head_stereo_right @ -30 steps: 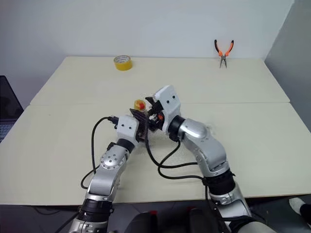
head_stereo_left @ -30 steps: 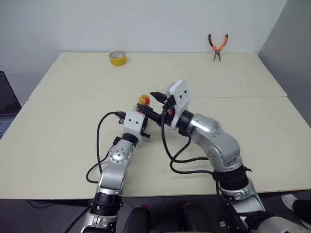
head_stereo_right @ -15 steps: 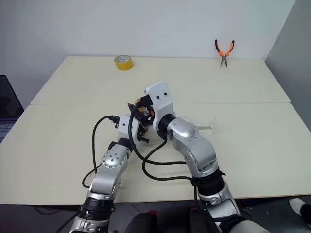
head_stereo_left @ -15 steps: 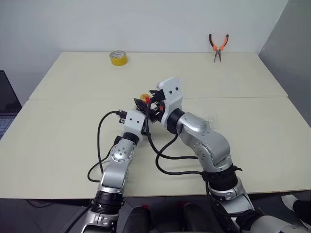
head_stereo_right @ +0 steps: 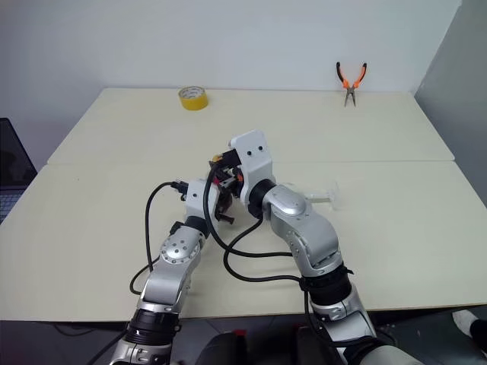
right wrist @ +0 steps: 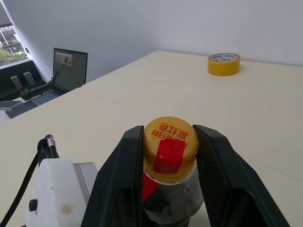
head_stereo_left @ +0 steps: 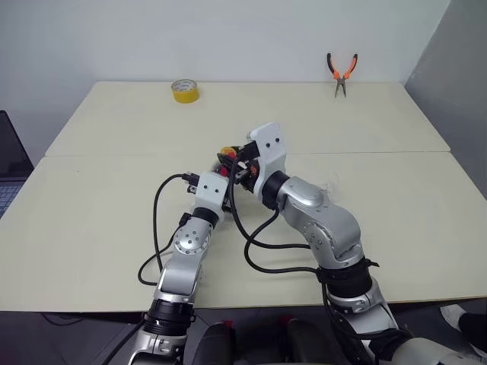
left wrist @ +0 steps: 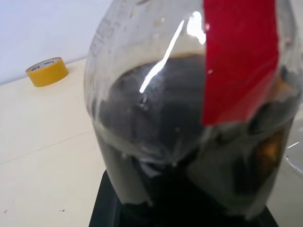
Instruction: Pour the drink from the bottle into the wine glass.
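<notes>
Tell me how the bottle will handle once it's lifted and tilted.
The bottle looks like thin clear plastic, so it may flex under grip. The drink fills most of it, so it is likely bottom-heavy and will slosh. Its rounded body may slip.

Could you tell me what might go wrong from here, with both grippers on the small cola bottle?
The right gripper pinches the yellowish cap of the small clear plastic bottle; if the left gripper's hold on the body slips, the bottle may spin instead of opening.

The dark brown drink could slosh out once the cap is off.

The clear stemmed wine glass seems to lie on its side behind the right arm, so pouring may be awkward.
</notes>
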Tool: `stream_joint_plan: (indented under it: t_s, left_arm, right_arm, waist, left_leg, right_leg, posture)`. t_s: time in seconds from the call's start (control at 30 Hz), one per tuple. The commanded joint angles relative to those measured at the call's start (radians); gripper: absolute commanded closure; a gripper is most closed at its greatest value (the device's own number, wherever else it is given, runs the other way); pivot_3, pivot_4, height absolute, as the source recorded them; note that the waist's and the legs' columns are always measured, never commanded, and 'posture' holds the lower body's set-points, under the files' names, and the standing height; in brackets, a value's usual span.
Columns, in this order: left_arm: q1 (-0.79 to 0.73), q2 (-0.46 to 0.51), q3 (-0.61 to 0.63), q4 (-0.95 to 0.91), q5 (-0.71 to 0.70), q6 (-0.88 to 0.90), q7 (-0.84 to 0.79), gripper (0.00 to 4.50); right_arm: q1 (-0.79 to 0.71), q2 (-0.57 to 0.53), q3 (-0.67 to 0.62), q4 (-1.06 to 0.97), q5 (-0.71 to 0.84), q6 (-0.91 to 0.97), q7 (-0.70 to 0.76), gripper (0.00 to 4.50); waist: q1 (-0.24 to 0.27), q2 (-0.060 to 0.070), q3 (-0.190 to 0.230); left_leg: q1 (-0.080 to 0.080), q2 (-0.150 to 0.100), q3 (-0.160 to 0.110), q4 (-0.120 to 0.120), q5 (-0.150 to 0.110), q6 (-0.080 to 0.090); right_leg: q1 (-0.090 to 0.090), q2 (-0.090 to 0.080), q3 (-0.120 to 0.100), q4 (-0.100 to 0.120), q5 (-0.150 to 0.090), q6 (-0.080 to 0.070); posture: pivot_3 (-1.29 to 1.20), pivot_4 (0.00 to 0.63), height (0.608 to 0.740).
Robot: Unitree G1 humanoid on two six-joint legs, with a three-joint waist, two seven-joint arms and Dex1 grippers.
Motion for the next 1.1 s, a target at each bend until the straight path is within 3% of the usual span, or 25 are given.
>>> stream_joint_plan:
  t_s: [0.03, 0.27, 0.53, 0.67, 0.8, 1.03, 1.1]
  left_arm:
    - [-0.018, 0.000, 0.007, -0.044, 0.003, -0.027, 0.010, 3.60]
    - [-0.013, 0.004, 0.014, -0.056, 0.001, -0.019, 0.008, 3.60]
    - [0.000, 0.005, 0.014, -0.076, 0.003, -0.008, 0.008, 3.65]
    - [0.003, 0.004, 0.012, -0.079, 0.003, -0.006, 0.010, 3.65]
    - [0.006, 0.003, 0.011, -0.083, 0.002, -0.002, 0.012, 3.65]
    - [0.001, 0.003, 0.013, -0.081, -0.001, 0.001, 0.016, 3.66]
    - [-0.001, 0.002, 0.014, -0.080, -0.002, 0.002, 0.017, 3.66]
  right_arm:
    - [-0.024, -0.010, -0.052, 0.013, 0.040, -0.052, 0.048, 3.25]
    - [-0.155, -0.216, -0.070, 0.328, 0.071, -0.359, 0.444, 3.25]
    - [-0.370, -0.270, -0.026, 0.806, -0.026, -0.695, 0.627, 3.25]
    - [-0.386, -0.261, -0.027, 0.858, -0.009, -0.723, 0.668, 3.25]
    - [-0.339, -0.263, -0.025, 0.764, 0.036, -0.635, 0.721, 3.25]
    - [-0.181, -0.234, -0.045, 0.430, 0.080, -0.464, 0.611, 0.91]
    - [-0.125, -0.222, -0.036, 0.319, 0.095, -0.401, 0.578, 0.89]
  waist:
    - [0.000, 0.000, 0.000]
    - [0.000, 0.000, 0.000]
    - [-0.004, 0.000, 0.001]
    - [0.000, 0.000, 0.001]
    - [0.003, 0.000, 0.001]
    - [0.003, 0.000, 0.001]
    - [0.001, 0.000, 0.001]
  left_leg:
    - [0.000, 0.000, 0.000, 0.000, 0.000, 0.000]
    - [0.000, -0.001, 0.000, 0.000, 0.000, 0.000]
    - [0.001, 0.001, 0.001, -0.001, 0.000, 0.000]
    - [0.000, 0.000, 0.001, 0.000, 0.000, 0.000]
    - [-0.001, 0.000, 0.001, 0.000, 0.000, 0.000]
    - [-0.001, 0.000, 0.000, 0.000, 0.000, 0.000]
    - [0.000, 0.000, 0.000, 0.000, 0.000, 0.000]
  right_leg:
    - [0.000, 0.000, 0.000, 0.000, 0.000, 0.000]
    - [0.000, 0.000, 0.000, -0.001, 0.000, 0.000]
    - [0.000, 0.001, 0.000, -0.001, 0.000, 0.000]
    - [0.000, -0.001, 0.000, -0.002, 0.000, 0.000]
    - [0.000, -0.002, 0.000, -0.002, 0.001, 0.000]
    - [0.000, -0.002, -0.001, -0.001, 0.001, 0.000]
    - [0.000, -0.002, -0.001, -0.001, 0.001, 0.000]
  posture:
    - [0.00, 0.150, 0.740]
    - [0.00, 0.150, 0.740]
    - [0.00, 0.150, 0.740]
    - [0.00, 0.150, 0.740]
    - [0.00, 0.150, 0.740]
    - [0.00, 0.150, 0.740]
    - [0.00, 0.150, 0.740]
